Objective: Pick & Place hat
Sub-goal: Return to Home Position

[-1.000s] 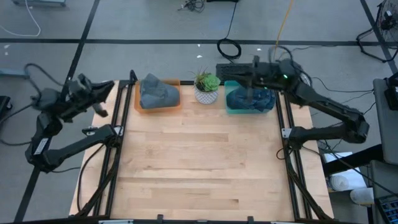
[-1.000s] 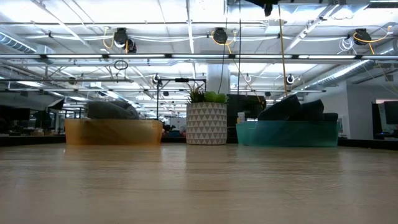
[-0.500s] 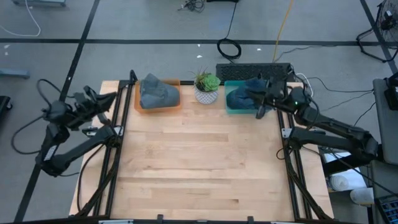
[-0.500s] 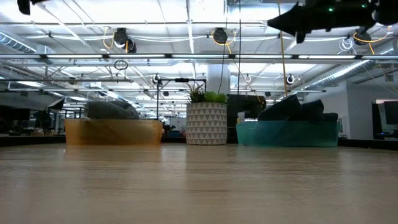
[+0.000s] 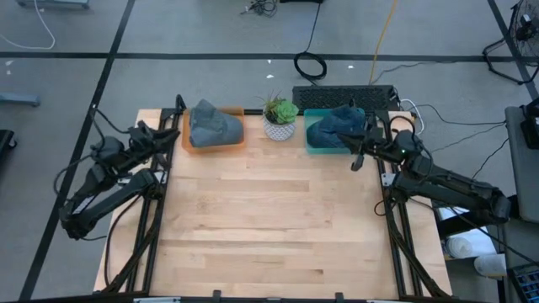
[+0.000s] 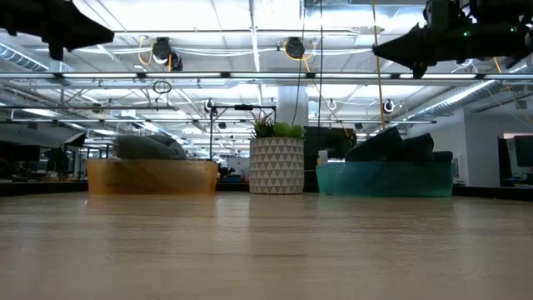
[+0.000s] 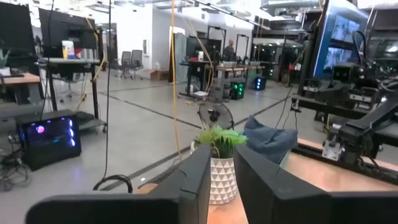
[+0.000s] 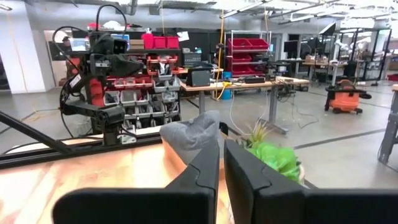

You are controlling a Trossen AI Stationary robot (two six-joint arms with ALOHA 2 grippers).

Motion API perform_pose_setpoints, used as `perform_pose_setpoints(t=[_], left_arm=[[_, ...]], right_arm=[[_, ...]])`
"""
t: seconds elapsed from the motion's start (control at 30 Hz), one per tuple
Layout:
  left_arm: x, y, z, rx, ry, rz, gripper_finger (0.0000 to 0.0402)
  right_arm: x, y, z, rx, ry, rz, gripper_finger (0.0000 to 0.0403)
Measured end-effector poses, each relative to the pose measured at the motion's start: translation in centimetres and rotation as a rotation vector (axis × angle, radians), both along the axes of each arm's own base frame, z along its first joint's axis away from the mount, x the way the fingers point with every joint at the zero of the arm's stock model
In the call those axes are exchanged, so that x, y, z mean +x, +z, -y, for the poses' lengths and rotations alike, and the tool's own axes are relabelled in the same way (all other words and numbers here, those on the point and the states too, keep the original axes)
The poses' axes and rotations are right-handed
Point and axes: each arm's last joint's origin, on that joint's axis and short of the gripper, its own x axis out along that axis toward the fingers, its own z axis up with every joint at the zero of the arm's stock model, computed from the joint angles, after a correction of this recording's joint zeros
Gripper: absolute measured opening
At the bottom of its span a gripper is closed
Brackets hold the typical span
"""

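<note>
A grey hat (image 5: 215, 124) lies in an orange bin (image 5: 187, 139) at the table's far left. A blue hat (image 5: 337, 126) lies in a teal bin (image 5: 313, 148) at the far right, heaped above its rim (image 6: 385, 178). My left gripper (image 5: 166, 133) hangs level above the table's left edge, beside the orange bin. Its fingers stand a little apart with nothing between them (image 7: 222, 168). My right gripper (image 5: 355, 156) hangs at the teal bin's near right corner, shut and empty (image 8: 221, 155). Both are high above the tabletop in the low view.
A potted plant (image 5: 280, 118) in a white patterned pot stands between the two bins at the far edge. The wooden tabletop (image 5: 269, 219) stretches toward the near edge. Black frame rails (image 5: 152, 210) run along both sides of the table.
Both arms have sunk and folded back. My right gripper has left its place above the teal bin, going down and toward the table's right and near edges. My left gripper has come down at the left edge, beside the orange bin. The hats have kept still.
</note>
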Motion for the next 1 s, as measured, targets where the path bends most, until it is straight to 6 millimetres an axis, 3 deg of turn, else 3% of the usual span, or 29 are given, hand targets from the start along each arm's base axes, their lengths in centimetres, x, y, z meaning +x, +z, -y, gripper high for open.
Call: perform_pose_setpoints(t=[0.3, 0.43, 0.57, 0.77, 1.0], left_arm=[[1.4, -2.9, -1.1, -0.073, -0.003, -0.024, 0.0073], [1.7, -3.2, -1.3, -0.059, -0.005, 0.007, 0.0065], [2.1, -3.6, -1.5, -0.023, -0.032, 0.034, 0.0059], [2.9, -5.6, -2.1, -0.073, -0.068, 0.040, 0.0058], [3.8, -7.9, -2.8, -0.042, -0.087, 0.165, 0.0070]], right_arm=[[-0.7, -0.7, -0.4, 0.017, 0.004, 0.026, 0.0015], [-1.1, -1.2, -0.6, 0.016, 0.004, 0.029, 0.0013], [-1.3, -2.2, -0.8, 0.041, 0.007, 0.032, 0.0011], [-1.7, -3.7, -1.0, 0.083, 0.012, 0.040, 0.0015], [-1.9, -6.6, -1.2, 0.171, 0.018, 0.019, 0.0011]])
